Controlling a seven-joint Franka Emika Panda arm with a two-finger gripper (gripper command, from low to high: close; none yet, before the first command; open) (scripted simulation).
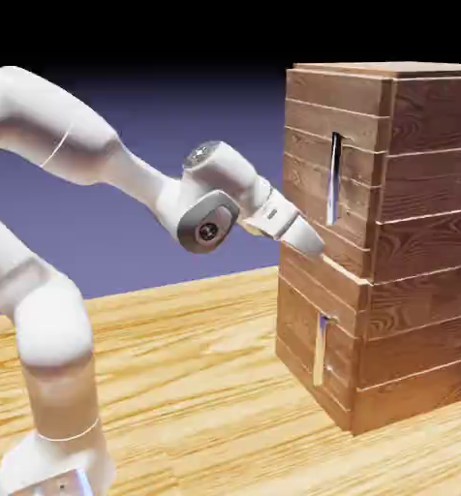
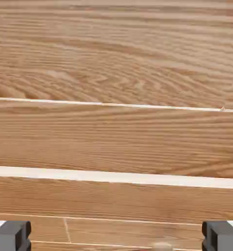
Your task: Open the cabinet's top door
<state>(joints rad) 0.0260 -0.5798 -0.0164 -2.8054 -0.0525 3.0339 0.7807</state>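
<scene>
Arm [image 1: 50,291]: white, rising from 7 o'clock in the exterior view, bending at an elbow near 10 o'clock, forearm running down toward 3 o'clock.
Wrist [image 1: 210,208]: bulky white joint with a grey round cap, just right of the picture's centre.
Gripper [image 1: 307,240]: points toward 4 o'clock, roughly level, tilted slightly down.
Fingertips [image 2: 11,235]: two grey pads at 7 and 5 o'clock in the hand view, spread wide apart, nothing between them.

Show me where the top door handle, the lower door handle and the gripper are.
top door handle [image 1: 334,179]: exterior view, bar's middle.
lower door handle [image 1: 320,351]: exterior view, bar's middle.
gripper [image 1: 312,242]: exterior view, fingertips.
</scene>
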